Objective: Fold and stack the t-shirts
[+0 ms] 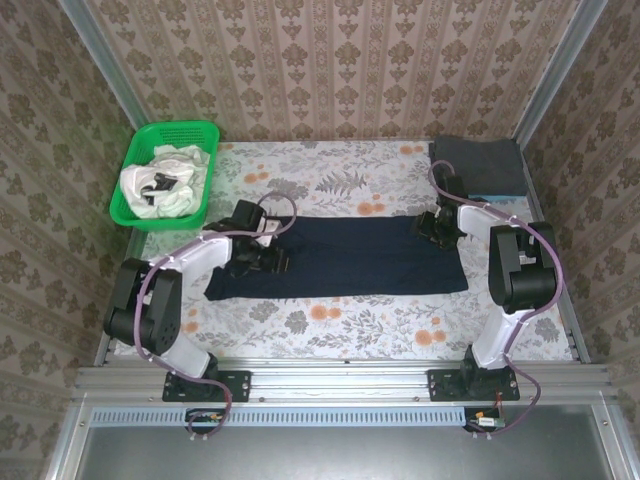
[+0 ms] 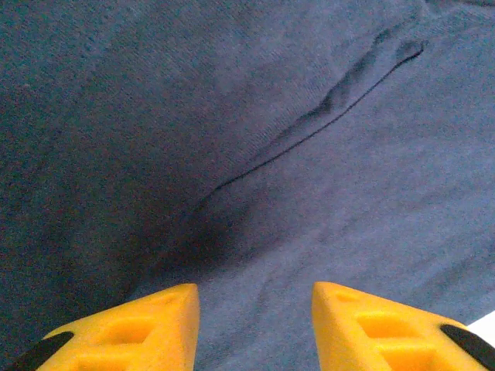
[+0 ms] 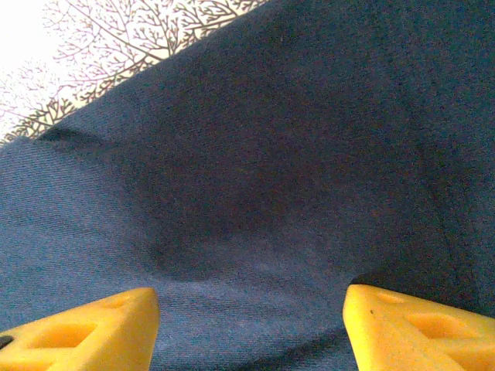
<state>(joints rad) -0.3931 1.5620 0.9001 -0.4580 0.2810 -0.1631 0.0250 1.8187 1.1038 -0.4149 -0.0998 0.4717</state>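
Closest to the left wrist camera, the left tool (image 2: 254, 300) has its two yellow fingers (image 2: 139, 325) parted by a moderate gap, nothing between them, just above the navy t-shirt (image 2: 232, 116). A long crease (image 2: 332, 100) runs slantwise through the cloth ahead of it. The right tool (image 3: 249, 309) stands wider, also empty, over smooth navy fabric, with the flowered tabletop (image 3: 116, 46) showing past the shirt's edge.

From above, the navy t-shirt lies as one long flat band across the middle of the tabletop. The left tool sits at its left end and the right tool at its far right corner.

There are two arms and two tools. One green basket (image 1: 135, 165) stands at the far left corner, a short way from the navy shirt, and holds a heap of white t-shirts (image 1: 165, 182) with black marks; how many cannot be told. One folded dark grey t-shirt (image 1: 480, 160) lies at the far right corner, with a sliver of light blue t-shirt (image 1: 492, 192) under its near edge, just behind the right tool.

Bare tabletop runs as a strip between the shirt's near edge and the rail (image 1: 340, 378) that carries the arm bases, and as a broader strip on the far side. Patterned walls (image 1: 330, 70) close in the left, right and far sides.
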